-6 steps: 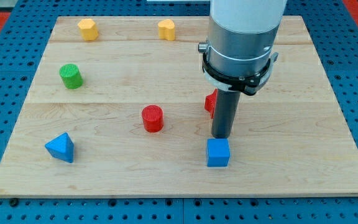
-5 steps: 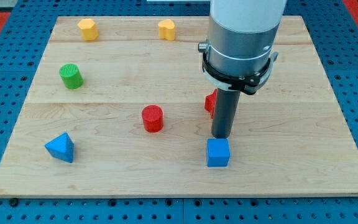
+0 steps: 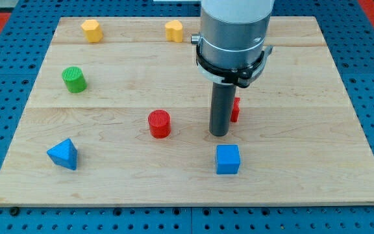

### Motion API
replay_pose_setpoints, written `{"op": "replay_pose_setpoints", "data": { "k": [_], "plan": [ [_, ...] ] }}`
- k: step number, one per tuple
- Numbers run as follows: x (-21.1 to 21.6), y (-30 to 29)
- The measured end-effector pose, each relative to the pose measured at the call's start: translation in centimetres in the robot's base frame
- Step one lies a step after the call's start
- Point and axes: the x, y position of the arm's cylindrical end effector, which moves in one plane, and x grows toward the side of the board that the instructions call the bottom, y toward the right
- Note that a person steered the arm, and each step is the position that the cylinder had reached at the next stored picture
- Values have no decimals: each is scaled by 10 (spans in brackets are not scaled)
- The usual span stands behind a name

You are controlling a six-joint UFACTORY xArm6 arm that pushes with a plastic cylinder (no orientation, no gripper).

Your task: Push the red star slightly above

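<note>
The red star (image 3: 235, 109) lies right of the board's middle, mostly hidden behind my rod; only its right edge shows. My tip (image 3: 219, 134) rests on the board just below and left of the star, close to it or touching it. The blue cube (image 3: 227, 159) sits a little below the tip. The red cylinder (image 3: 159, 123) stands to the tip's left.
A green cylinder (image 3: 74, 79) stands at the left. A blue triangular block (image 3: 63, 155) lies at the lower left. Two yellow blocks (image 3: 91, 30) (image 3: 174, 30) sit along the top edge of the wooden board (image 3: 317, 130).
My rod has moved left and slightly up. The star's visible part now shows on the rod's right side instead of its left.
</note>
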Motion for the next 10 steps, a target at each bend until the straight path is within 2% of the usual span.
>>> {"op": "replay_pose_setpoints", "data": {
  "k": [2, 3, 5, 7, 10],
  "plan": [
    [-15, 11],
    [-33, -8],
    [-47, 53],
    [-51, -17],
    [-67, 61]
  ]
}}
